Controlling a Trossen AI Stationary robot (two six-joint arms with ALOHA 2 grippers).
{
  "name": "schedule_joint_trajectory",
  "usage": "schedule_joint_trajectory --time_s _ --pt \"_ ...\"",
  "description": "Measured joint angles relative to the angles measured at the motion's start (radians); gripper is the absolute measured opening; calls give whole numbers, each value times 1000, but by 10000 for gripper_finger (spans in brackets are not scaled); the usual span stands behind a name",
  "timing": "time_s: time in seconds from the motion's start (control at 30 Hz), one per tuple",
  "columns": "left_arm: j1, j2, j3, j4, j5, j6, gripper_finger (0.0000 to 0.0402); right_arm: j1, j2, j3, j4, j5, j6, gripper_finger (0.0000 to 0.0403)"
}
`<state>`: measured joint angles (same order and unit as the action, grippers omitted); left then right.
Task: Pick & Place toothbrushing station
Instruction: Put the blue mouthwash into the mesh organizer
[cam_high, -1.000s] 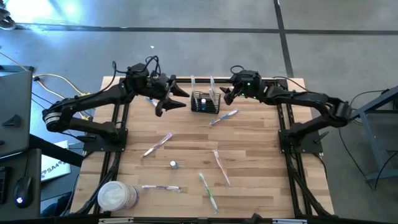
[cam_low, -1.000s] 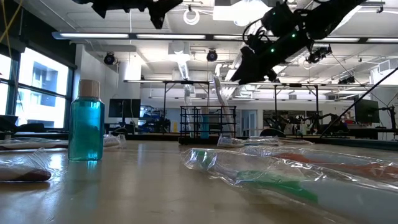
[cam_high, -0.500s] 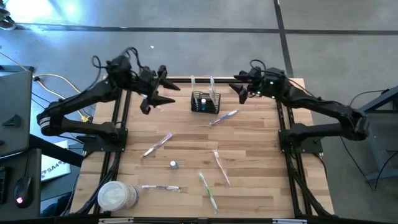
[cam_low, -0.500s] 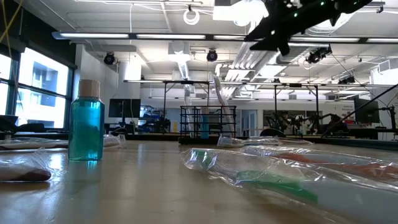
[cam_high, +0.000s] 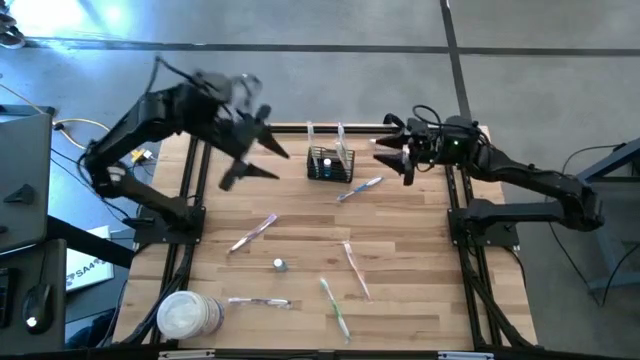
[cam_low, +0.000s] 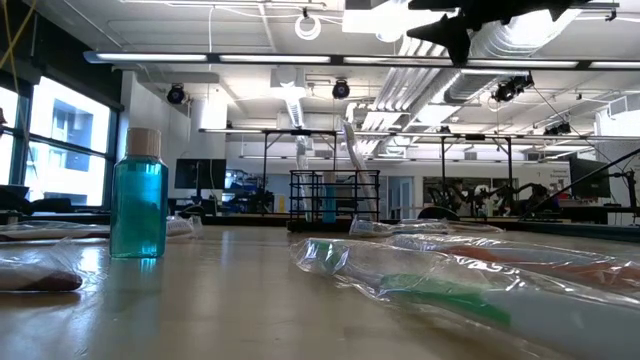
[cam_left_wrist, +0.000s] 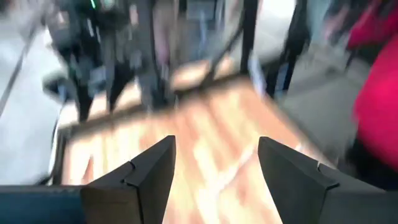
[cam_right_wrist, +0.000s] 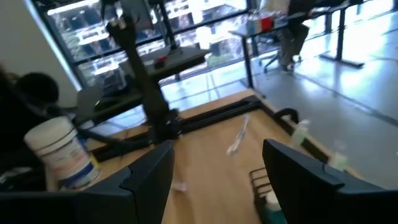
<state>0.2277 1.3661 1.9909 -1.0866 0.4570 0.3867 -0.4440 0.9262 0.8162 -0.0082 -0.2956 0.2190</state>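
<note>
The toothbrushing station (cam_high: 330, 163), a small black wire-mesh basket, rests on its base at the far middle of the wooden table (cam_high: 410, 250). Two pale brushes stand up in it, and it holds a small blue bottle. It also shows far off in the low view (cam_low: 335, 195), and a corner of it in the right wrist view (cam_right_wrist: 264, 186). My left gripper (cam_high: 255, 167) hangs open, high above the table to the basket's left, its fingers apart in the left wrist view (cam_left_wrist: 214, 168). My right gripper (cam_high: 385, 150) is open to the basket's right (cam_right_wrist: 214, 168), raised and nearly level. Neither touches anything.
Several wrapped toothbrushes lie on the table (cam_high: 253, 232) (cam_high: 358, 188) (cam_high: 355, 270) (cam_high: 335, 308). A small blue bottle (cam_high: 280, 264) stands mid-table, close to the low camera (cam_low: 138, 195). A round white tub (cam_high: 188, 315) sits at the near left corner. A person in red (cam_left_wrist: 379, 93) is beyond the table.
Both grippers have drawn away from the basket and risen. The left went up and toward the table's left edge, rolling as it rose. The right pulled back toward the right edge and tipped up toward level. The basket has stayed in place.
</note>
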Motion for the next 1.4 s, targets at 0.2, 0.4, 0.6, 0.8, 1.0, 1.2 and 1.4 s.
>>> schedule_joint_trajectory --time_s 0.2,0.4,0.6,0.8,1.0,1.2,1.4 --pt "-156 138 208 -407 -183 18 226 69 1 0 -14 2 50 239" --pt "-258 174 196 -484 -164 -162 226 137 5 0 -10 57 110 239" --pt "-321 174 162 -485 -115 -265 226 212 5 0 2 61 196 239" --pt "-392 175 81 -485 -108 -369 226 325 5 0 0 118 282 239" --pt "-494 175 -22 -485 -108 -364 226 443 5 0 -1 271 315 239" --pt "-519 175 -89 -483 -124 -327 226 529 13 0 0 354 360 239" --pt "-516 175 -140 -477 -208 -394 226 564 12 0 -3 356 337 239"
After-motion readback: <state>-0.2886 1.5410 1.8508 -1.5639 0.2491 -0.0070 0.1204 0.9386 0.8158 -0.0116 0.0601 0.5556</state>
